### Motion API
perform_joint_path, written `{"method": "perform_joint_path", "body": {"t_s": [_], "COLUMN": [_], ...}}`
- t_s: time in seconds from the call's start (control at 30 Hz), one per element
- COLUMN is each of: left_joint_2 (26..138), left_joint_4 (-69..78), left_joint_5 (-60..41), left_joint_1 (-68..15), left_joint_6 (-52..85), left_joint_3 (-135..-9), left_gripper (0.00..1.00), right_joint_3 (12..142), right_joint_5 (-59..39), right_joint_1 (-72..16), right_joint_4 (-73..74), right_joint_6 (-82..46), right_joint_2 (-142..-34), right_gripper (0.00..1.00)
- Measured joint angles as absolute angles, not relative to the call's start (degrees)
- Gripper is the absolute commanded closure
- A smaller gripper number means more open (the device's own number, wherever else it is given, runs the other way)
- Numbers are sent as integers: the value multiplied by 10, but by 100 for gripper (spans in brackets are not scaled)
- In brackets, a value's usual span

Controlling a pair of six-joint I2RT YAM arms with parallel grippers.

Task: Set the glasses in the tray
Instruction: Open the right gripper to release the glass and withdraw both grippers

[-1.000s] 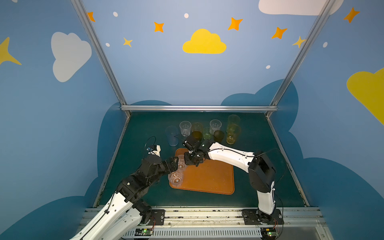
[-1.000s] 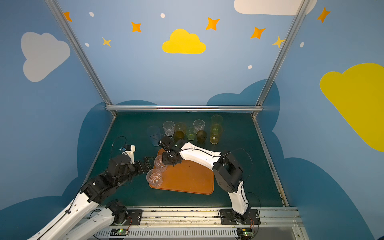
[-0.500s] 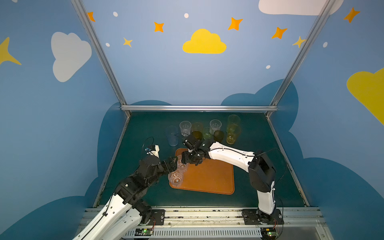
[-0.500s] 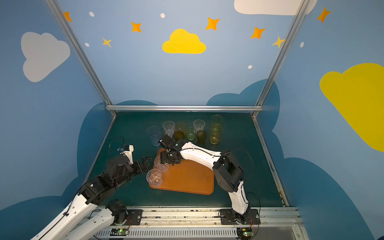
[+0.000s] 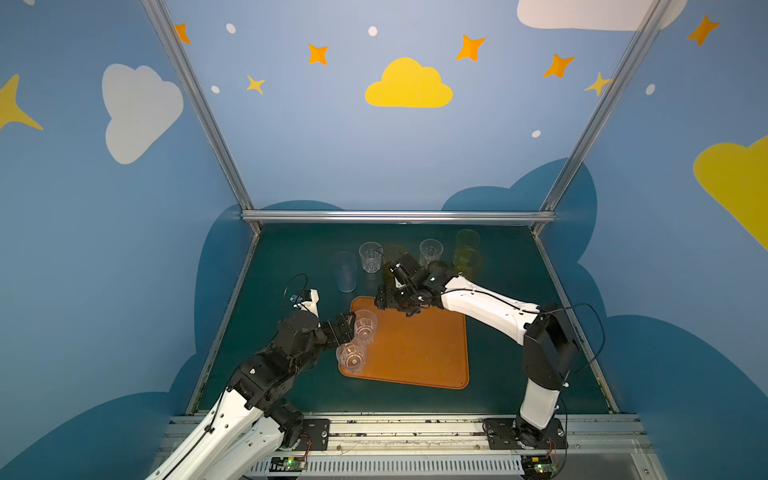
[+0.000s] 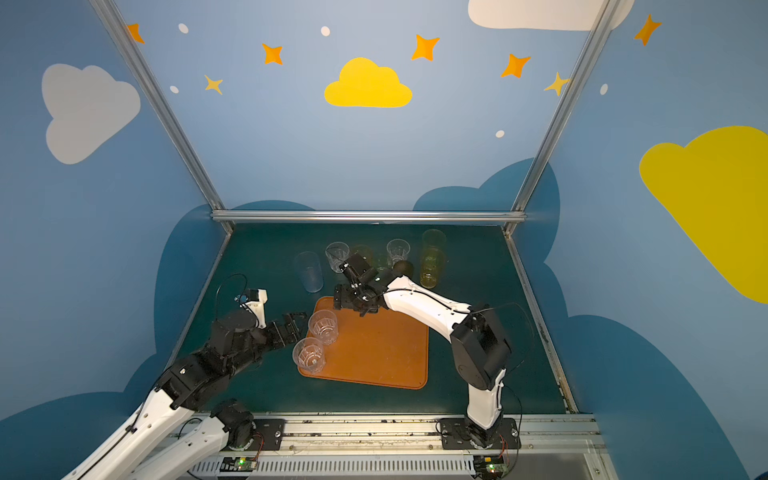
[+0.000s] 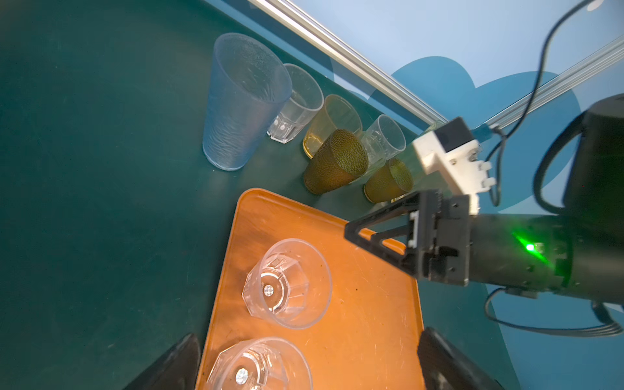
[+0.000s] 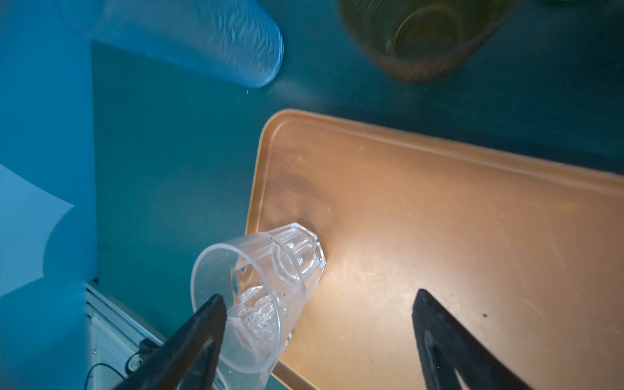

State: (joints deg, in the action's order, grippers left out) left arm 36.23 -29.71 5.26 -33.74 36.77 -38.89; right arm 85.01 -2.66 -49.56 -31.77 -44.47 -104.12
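The tray [image 5: 415,353] lies under the right gripper [image 6: 343,300], whose jaws are spread wide. The left gripper [image 6: 295,327], spread wide too, is just beside two clear glasses [image 5: 365,326] on the tray. The other glasses [image 5: 345,272] stand behind the right gripper.

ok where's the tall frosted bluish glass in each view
Top view: frosted bluish glass stands just beyond the tray's far-left corner.
Top view: same place.
Left wrist: upright, past that corner.
Right wrist: blurred, past that corner.
Shared landmark: the tray's rounded corner.
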Motion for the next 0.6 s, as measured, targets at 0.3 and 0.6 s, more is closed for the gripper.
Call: {"method": "perform_joint_path", "body": {"t_s": [0.3,0.6], "left_joint_2": [451,577], "left_joint_4": [-261,-199], "left_joint_5": [50,59], "left_joint_1": [-337,-337], "left_joint_6": [359,333], "left_joint_3": [-415,-481], "left_gripper": [0,0], "right_joint_3": [759,657], "right_joint_5": [-54,-102], "right_joint_1": [-435,-379], "right_joint_4": [-288,-281], "right_joint_6": [-422,-407], "right_joint_2": [-938,-823], "right_gripper": [11,11]}}
